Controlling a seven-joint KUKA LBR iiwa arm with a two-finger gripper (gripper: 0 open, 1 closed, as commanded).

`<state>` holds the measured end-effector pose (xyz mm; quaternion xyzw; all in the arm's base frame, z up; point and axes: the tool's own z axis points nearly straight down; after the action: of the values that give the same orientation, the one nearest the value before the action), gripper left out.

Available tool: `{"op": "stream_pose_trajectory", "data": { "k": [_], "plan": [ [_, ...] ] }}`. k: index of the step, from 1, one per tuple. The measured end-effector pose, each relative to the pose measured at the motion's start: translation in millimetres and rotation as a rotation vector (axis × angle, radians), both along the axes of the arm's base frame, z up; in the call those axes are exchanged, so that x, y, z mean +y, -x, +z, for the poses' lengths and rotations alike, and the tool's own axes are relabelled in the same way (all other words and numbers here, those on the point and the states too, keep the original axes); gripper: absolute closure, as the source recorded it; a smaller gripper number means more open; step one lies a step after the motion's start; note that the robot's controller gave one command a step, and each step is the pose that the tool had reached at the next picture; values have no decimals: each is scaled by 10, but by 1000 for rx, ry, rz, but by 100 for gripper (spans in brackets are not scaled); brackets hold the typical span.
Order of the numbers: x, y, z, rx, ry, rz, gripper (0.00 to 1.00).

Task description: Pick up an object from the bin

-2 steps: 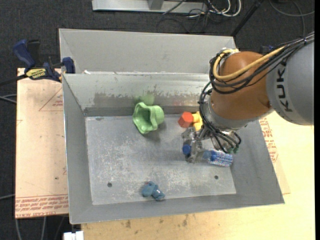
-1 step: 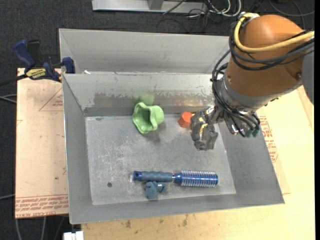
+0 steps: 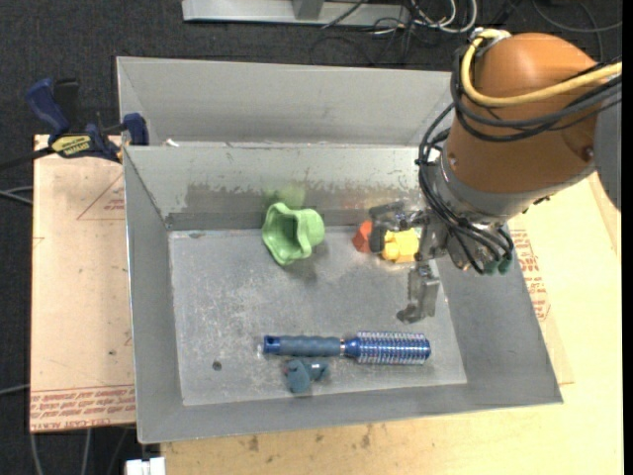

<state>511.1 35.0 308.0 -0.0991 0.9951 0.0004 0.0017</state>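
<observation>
In the grey bin (image 3: 227, 295) the claw (image 3: 420, 303), grip unreadable, hangs near the yellow and orange toy.

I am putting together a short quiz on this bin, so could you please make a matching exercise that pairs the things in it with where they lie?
Things:
1. green cup
2. yellow and orange toy
3. blue brush
4. small blue piece

Places:
A. along the front, lying crosswise
B. at the back, toward the view's right
C. at the front edge, just in front of the brush's handle
D. at the back, near the middle

Pairs: 1-D, 2-B, 3-A, 4-C.
</observation>
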Motion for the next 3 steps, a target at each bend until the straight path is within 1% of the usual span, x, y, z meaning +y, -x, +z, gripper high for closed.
{"op": "stream_pose_trajectory", "data": {
  "k": [1,2,3],
  "plan": [
    [52,292,-1298,11,0,77,0],
    [-114,-16,-2411,8,0,58,0],
    [-109,-28,-2367,3,0,59,100]
  ]
}}
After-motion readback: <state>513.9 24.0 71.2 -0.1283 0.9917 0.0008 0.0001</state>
